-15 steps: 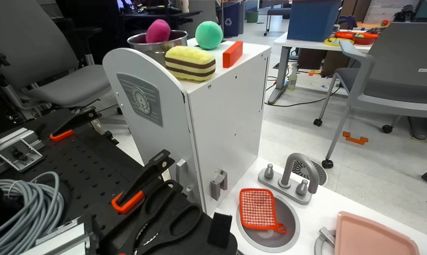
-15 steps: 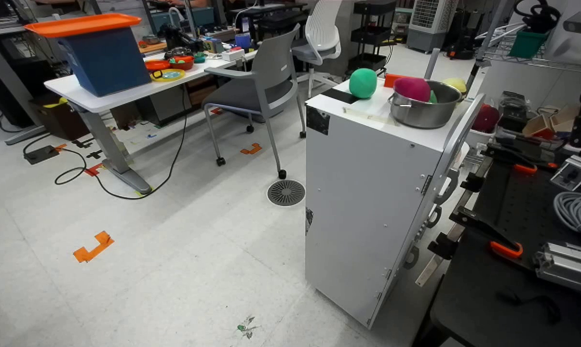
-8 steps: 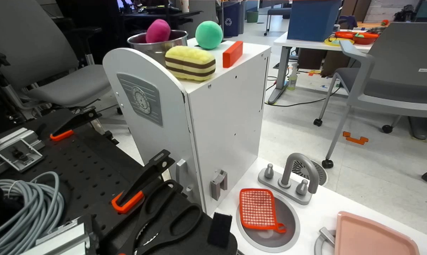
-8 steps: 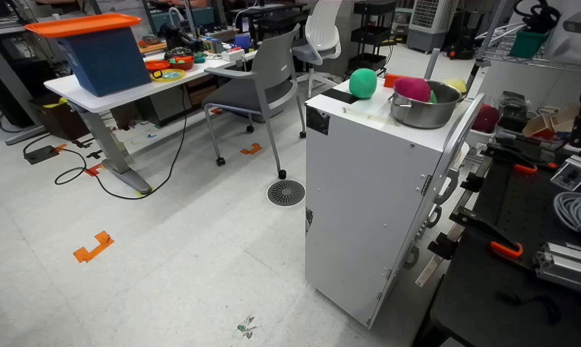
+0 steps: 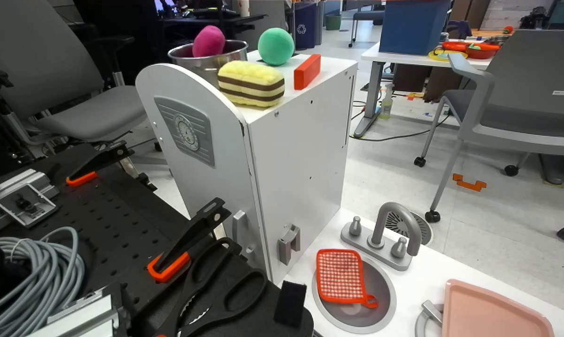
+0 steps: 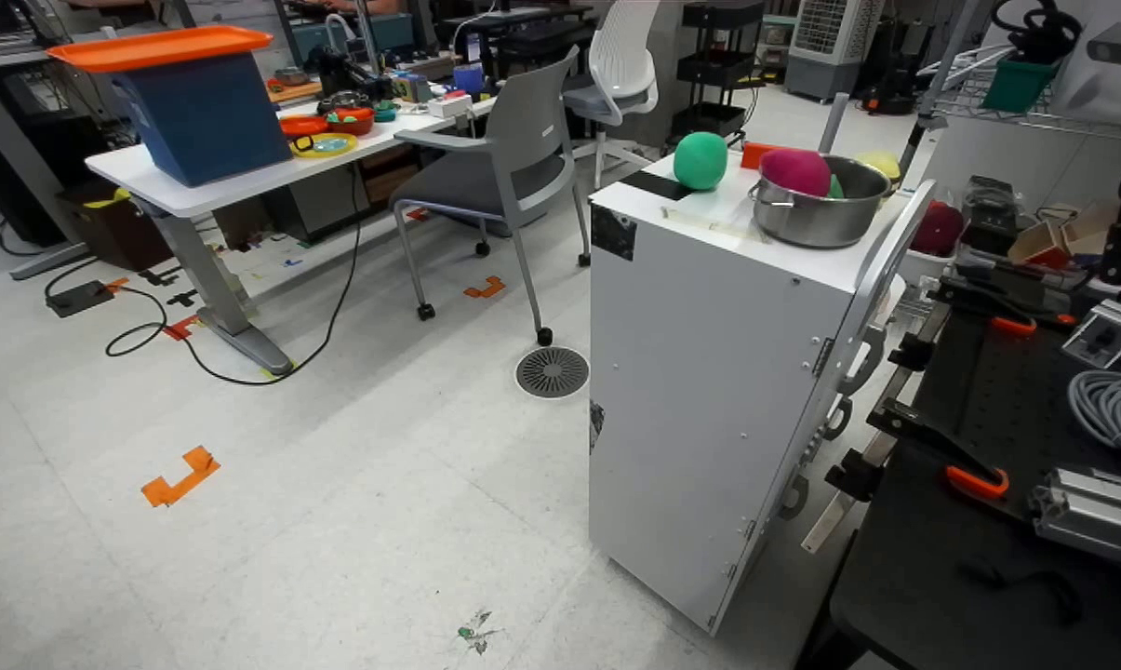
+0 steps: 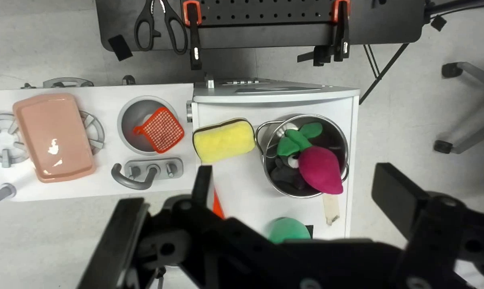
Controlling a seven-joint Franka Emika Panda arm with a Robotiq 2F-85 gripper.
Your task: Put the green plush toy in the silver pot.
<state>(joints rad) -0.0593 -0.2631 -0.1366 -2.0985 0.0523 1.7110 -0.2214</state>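
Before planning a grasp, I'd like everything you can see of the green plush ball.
The green plush ball looks soft, fabric-covered, plain and roughly round; the wrist view shows only part. It rests ungrasped on the white cabinet, beside or partly on a black patch, apart from the silver pot and orange block. Nothing else visibly touches it.

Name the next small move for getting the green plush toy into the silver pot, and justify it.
Probably lower the open pincer toward the green plush toy, lining it up between the jaws. The toy sits on the white cabinet, beside the silver pot rather than in it; the pincer holds nothing, and neither exterior view shows it near the toy.
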